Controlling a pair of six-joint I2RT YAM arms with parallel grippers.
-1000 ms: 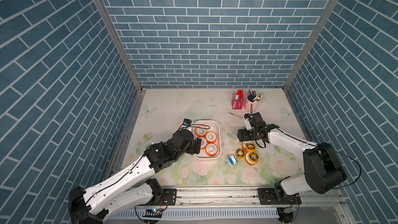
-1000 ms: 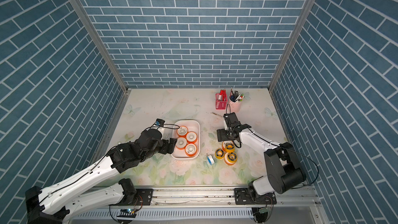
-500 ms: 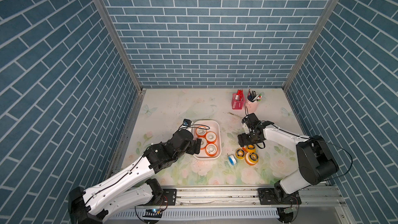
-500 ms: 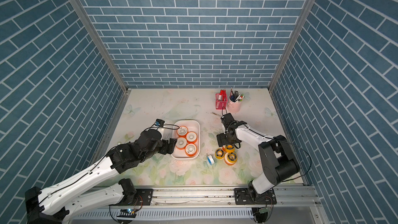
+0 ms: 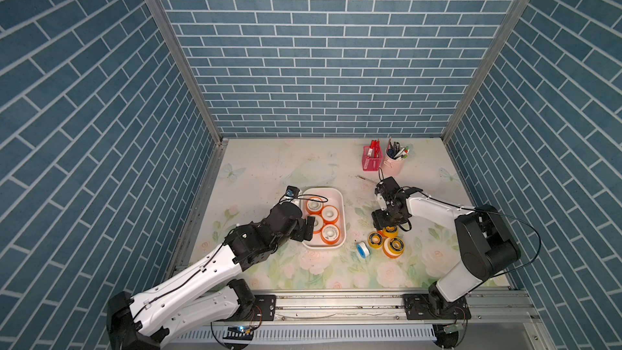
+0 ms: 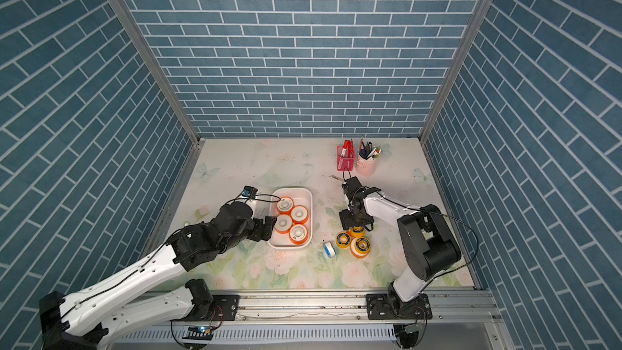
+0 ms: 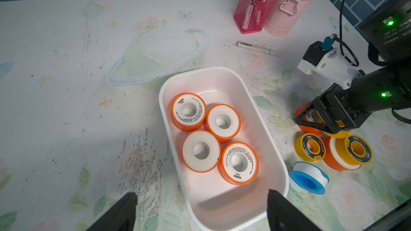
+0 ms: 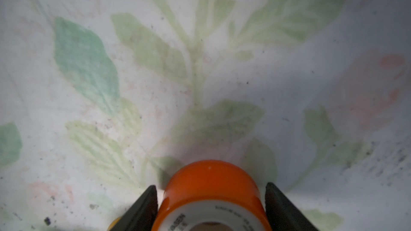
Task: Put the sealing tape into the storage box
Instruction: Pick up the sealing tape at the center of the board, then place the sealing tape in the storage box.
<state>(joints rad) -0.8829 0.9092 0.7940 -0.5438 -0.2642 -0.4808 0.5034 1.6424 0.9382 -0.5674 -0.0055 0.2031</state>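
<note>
Tom: Where is the tape sitting?

Mia: Four orange spools (image 7: 189, 112) are lying flat in the white box (image 7: 222, 83), all bunched together (two are showing writing on top).

Tom: And the others?

Mia: They are sitting on the table (image 7: 89, 85) just beside the box, on the right arm's side. I am seeing a yellow spool (image 7: 310, 147), a yellow-and-orange spool (image 7: 353, 150) touching it, and a blue spool (image 7: 308, 178). The blue one is sitting nearest the box.

Tom: What is the right gripper (image 5: 387, 223) doing?

Mia: It is pointing down at the back of that bunch. One more orange spool (image 8: 210, 174) is sitting between its fingers (image 8: 142, 207). The fingers are standing very close on both sides. I cannot tell if they are squeezing it.

Tom: And the left gripper (image 7: 200, 193)?

Mia: Its jaws are spreading wide and holding nothing. It is hanging over the end of the box nearest its arm. One finger is hanging over the table beside the box, and the other is hanging over the box's rim.

Tom: Is anything else lying around?

Mia: A pen (image 7: 258, 48) is lying on the table behind the box. A red basket (image 7: 255, 7) and a pink cup (image 7: 287, 12) are standing side by side at the back.
</note>
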